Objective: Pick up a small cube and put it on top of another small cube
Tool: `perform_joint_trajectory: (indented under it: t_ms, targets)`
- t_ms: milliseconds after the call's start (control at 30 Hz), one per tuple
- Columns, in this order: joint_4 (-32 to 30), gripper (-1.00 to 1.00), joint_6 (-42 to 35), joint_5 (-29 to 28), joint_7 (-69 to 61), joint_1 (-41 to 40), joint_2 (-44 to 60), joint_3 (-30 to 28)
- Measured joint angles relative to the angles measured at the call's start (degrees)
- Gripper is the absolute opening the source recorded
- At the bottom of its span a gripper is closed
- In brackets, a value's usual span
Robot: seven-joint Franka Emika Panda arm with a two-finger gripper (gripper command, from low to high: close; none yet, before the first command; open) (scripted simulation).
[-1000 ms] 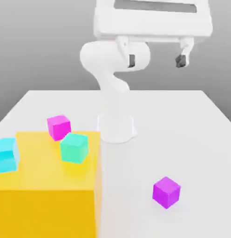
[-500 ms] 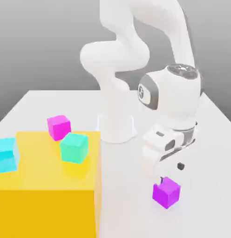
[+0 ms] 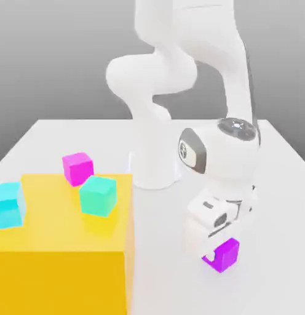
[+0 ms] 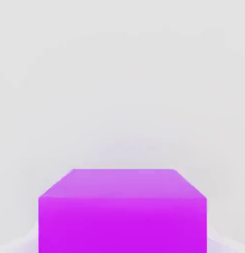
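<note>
Bright, even, shadowless-soft light all round. The white bench (image 3: pixel 69 138) is nearly washed out, the backdrop grading from dark grey to pale. Faint shade sits beneath the violet cube (image 3: pixel 224 254); close up, its edges (image 4: pixel 122 212) look soft, with no glare.

My arm (image 3: pixel 179 67) is glossy white with rounded links, a grey-ringed wrist joint, and a blocky white hand.

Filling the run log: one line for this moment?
phase: grasp | gripper down at violet cube on table | pink cube untouched | stacked: no
</note>
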Motion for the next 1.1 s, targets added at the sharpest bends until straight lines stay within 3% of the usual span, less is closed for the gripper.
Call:
perform_joint_trajectory:
  t_ms: [200, 600, 800, 900, 1033, 1067, 1100]
  targets:
    - [1.9, -1.00, -12.4, 0.4, 3.5, -3.2, -9.5, -0.1]
    - [11.4, -1.00, -41.8, -3.7, 24.1, -16.8, -27.9, -6.3]
    - [12.7, -1.00, -51.5, -3.2, 31.8, -24.9, -37.4, -11.0]
    - [11.4, -1.00, -52.2, -2.0, 33.4, -27.8, -40.7, -13.4]
    - [5.8, -1.00, -43.9, -1.7, 33.4, -28.7, -38.4, -14.5]
    - [4.8, 1.00, -42.3, -1.7, 33.3, -28.8, -37.9, -14.6]
    - [4.8, 1.00, -42.3, -1.7, 33.3, -28.8, -37.9, -14.6]
